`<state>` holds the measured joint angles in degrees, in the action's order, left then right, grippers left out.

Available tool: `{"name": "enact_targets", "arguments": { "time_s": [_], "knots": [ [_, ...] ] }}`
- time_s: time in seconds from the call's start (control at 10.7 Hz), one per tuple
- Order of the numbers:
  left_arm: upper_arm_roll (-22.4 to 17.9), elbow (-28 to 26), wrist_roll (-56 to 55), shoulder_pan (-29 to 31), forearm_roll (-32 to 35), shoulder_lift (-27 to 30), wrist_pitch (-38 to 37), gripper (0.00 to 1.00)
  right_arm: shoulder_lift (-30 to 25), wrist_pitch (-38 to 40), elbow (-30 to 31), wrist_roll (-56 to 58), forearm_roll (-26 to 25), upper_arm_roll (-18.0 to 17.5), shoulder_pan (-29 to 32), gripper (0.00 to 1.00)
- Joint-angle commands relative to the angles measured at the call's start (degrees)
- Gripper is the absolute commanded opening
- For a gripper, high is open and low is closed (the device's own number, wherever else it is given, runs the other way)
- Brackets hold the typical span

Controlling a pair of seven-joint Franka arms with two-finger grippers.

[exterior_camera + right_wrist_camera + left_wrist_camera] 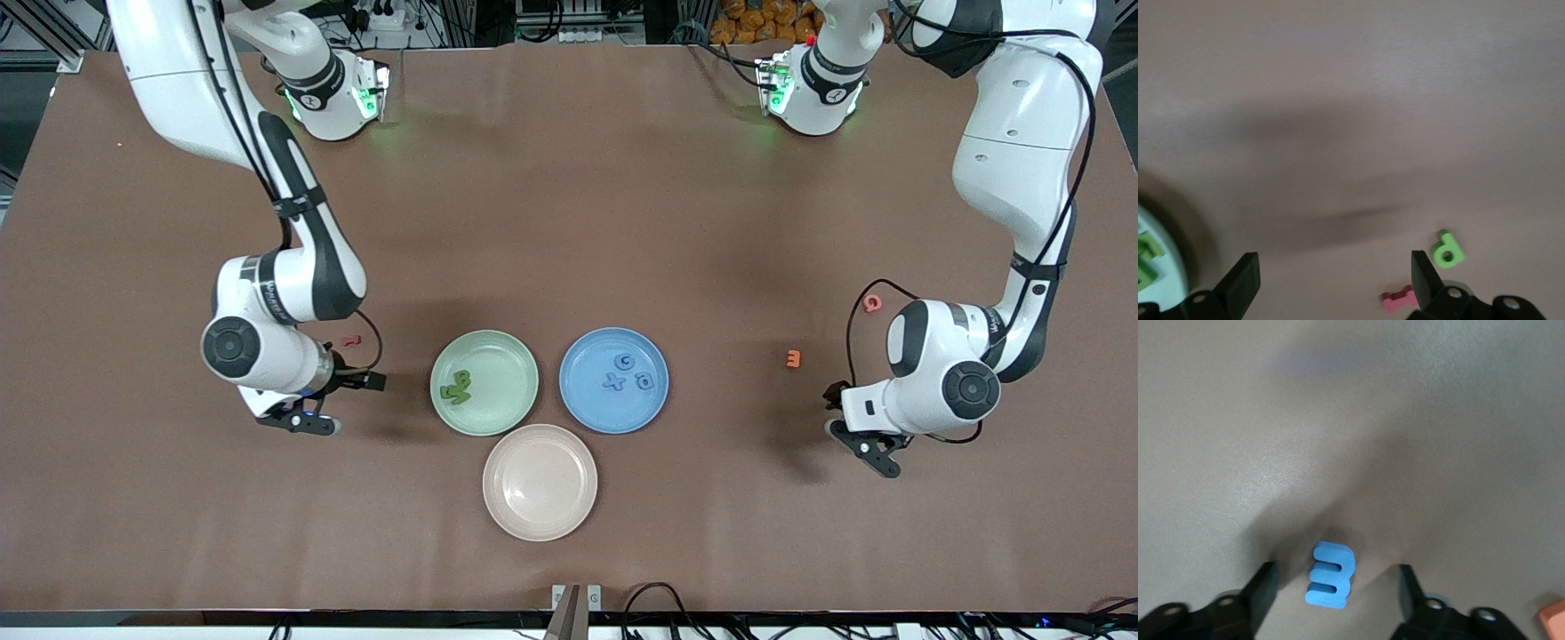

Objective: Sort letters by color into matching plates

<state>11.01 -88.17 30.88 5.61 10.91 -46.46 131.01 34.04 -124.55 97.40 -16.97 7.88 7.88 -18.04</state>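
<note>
My left gripper (867,444) hangs low over the table at the left arm's end, open. A blue letter (1331,576) lies on the table between its fingers (1261,593), untouched. My right gripper (302,420) is open and empty (1333,263) over bare table beside the green plate (484,382). A green letter (1447,249) lies on the table close to one of its fingers (1421,273). The green plate holds green letters (458,388). The blue plate (613,404) holds three blue letters, one a plus sign (613,382).
A beige plate (540,481) stands nearer the camera than the two coloured plates. An orange E (794,358) and a pink-red G (874,303) lie near the left arm. A dark red piece (352,340) lies by the right arm.
</note>
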Motion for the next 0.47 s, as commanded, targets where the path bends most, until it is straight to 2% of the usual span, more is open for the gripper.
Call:
{"name": "enact_targets", "arguments": {
  "time_s": [0.0,0.19,0.37],
  "knots": [
    [0.24,0.81,-3.1,0.11,-2.56,-0.21,0.21,0.0,-1.96,0.19,2.78,-0.35,0.21,0.28,3.44,1.0],
    [0.24,0.72,-3.28,-0.16,-2.3,-0.12,0.21,0.0,-3.18,-3.83,6.9,-0.7,0.12,0.38,5.98,1.0],
    [0.24,0.72,-3.72,-0.33,-1.85,0.05,0.21,0.0,-5.38,-13.4,14.01,-0.87,0.47,0.29,8.19,1.0]
  ]
}}
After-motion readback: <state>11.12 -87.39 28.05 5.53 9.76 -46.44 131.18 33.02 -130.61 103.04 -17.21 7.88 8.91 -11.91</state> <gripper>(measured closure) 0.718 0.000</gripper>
